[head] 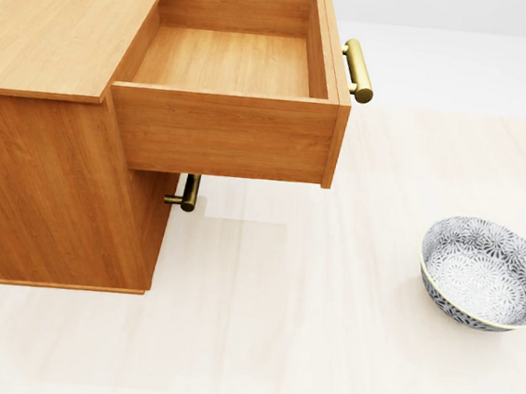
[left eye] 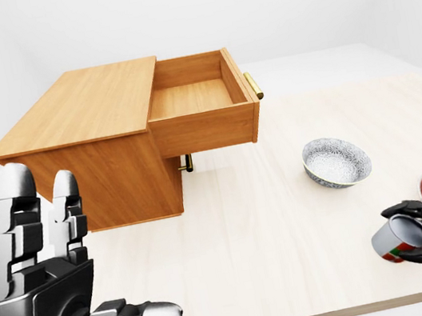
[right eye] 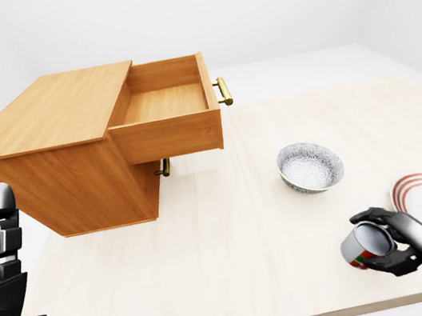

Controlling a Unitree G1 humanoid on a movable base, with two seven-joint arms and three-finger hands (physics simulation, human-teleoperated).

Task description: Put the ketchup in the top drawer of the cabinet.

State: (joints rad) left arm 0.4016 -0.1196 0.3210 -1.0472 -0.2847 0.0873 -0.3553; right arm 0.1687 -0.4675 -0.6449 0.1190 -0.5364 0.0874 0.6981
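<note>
Right hand (right eye: 392,245) largely hides the ketchup (right eye: 359,247).

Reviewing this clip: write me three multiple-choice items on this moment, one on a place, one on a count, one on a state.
1. In the left-eye view, the patterned bowl sits where relative to the cabinet?
A. on top of it
B. to its right on the table
C. inside it

2. How many brass handles show on the cabinet?
A. two
B. four
C. none

3. The top drawer is
A. shut
B. removed
C. pulled open and empty

Answers: 1 B, the bowl rests on the table right of the cabinet. 2 A, one on the top drawer, one below it. 3 C, its bare wooden floor shows.
</note>
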